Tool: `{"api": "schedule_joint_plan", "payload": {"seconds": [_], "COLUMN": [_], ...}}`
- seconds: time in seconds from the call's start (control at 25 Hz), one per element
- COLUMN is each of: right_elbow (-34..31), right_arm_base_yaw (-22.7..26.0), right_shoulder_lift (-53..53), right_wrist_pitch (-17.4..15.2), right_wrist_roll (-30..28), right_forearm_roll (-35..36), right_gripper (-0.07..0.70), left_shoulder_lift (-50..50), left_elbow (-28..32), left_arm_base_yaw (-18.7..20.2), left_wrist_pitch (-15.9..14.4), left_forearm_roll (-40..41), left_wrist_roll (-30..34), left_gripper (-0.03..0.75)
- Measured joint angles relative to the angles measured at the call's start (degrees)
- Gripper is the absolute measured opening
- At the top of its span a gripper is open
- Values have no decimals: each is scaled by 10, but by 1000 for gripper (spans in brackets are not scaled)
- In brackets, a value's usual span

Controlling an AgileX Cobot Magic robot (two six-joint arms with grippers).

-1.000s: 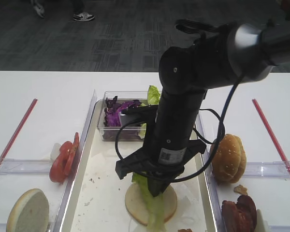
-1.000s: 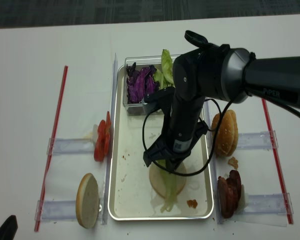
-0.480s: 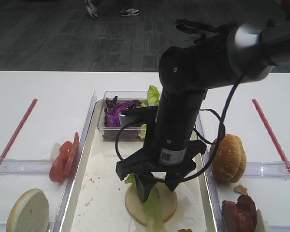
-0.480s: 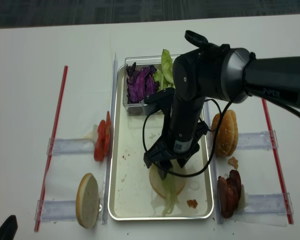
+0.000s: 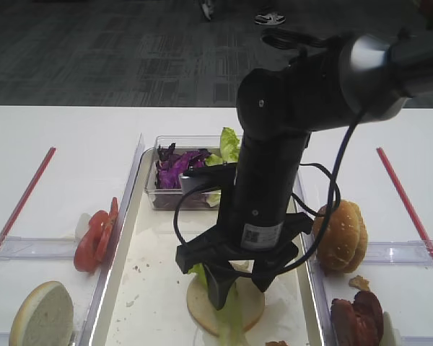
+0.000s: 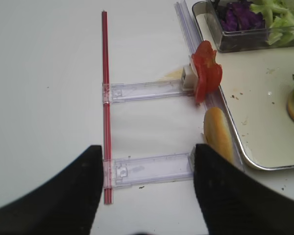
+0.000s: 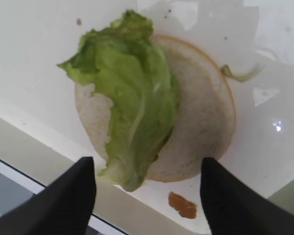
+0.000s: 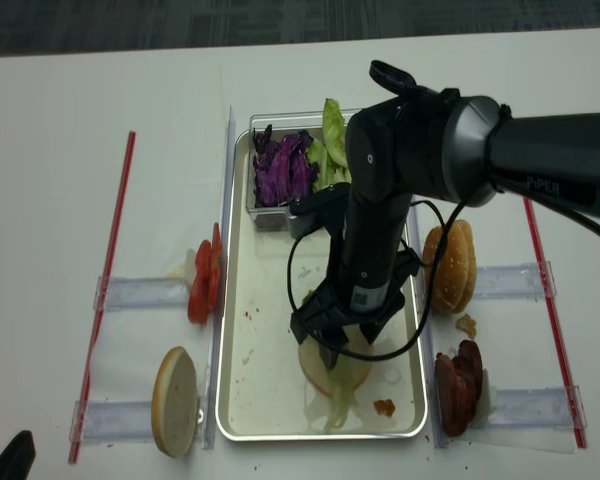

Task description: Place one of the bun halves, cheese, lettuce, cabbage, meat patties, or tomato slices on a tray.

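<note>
White tabletop (image 8: 80, 150), dark carpet behind it. Centre: the tray (image 8: 242, 400), cream floor with crumbs, silvery rim.

Lettuce (image 7: 132, 112) lies draped across 1 bun half (image 7: 206, 122), cut face up, on the tray floor near the front rim. Leaf overhangs the bun edge at both ends; stem end hangs past the near side. Nothing grips it.

Right tool (image 7: 147, 196): jaws spread wide, standing just above the leaf, 1 over the middle of the bun, 1 near its right edge, touching neither as far as the wrist view shows. Left tool (image 6: 147, 191): jaws apart, empty, hovering over the far end of the tray.

Clear tub (image 5: 175, 196) at the tray's far end holds purple cabbage (image 8: 276, 170) and bunched green leaves (image 8: 330, 140). Tomato slices (image 8: 204, 280) stand on edge left of the tray, 1 more bun half (image 8: 175, 400) nearer the front. Sesame crown (image 8: 452, 265) and meat patties (image 8: 460, 385) sit on the right.

Handling judgement: leaf is very light, limp, thin, probably damp, so it may cling to a pad and lift on retreat. Tears easily at the ruffled edge. If it needs re-seating, pinch the paler rib near the stem end, where it is stiffest, with light force. Bun underneath is soft and will dent if pressed.
</note>
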State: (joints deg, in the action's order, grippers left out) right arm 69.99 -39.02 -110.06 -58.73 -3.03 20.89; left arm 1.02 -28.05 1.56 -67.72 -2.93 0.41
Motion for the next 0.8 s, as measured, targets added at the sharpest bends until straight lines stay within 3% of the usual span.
{"api": "schedule_joint_plan", "payload": {"seconds": [0.2,0.6,0.8], "right_elbow": [27,121,170], "right_arm_base_yaw": [0,5,19], "right_shoulder_lift": [0,-1,-2], "right_wrist_pitch": [-21,-97,-108], "right_wrist_roll": [6,36,37], "right_forearm_roll": [-1,-31,-43], "right_gripper": [480,480,480], "left_shoulder_lift": [0,0,0], "left_elbow": [0,0,0], "left_arm_base_yaw": [0,0,0], "left_wrist_pitch": [0,0,0], "left_forearm_roll": [1,1,1], "left_wrist_roll": [0,0,0], "left_gripper": [391,391,391]}}
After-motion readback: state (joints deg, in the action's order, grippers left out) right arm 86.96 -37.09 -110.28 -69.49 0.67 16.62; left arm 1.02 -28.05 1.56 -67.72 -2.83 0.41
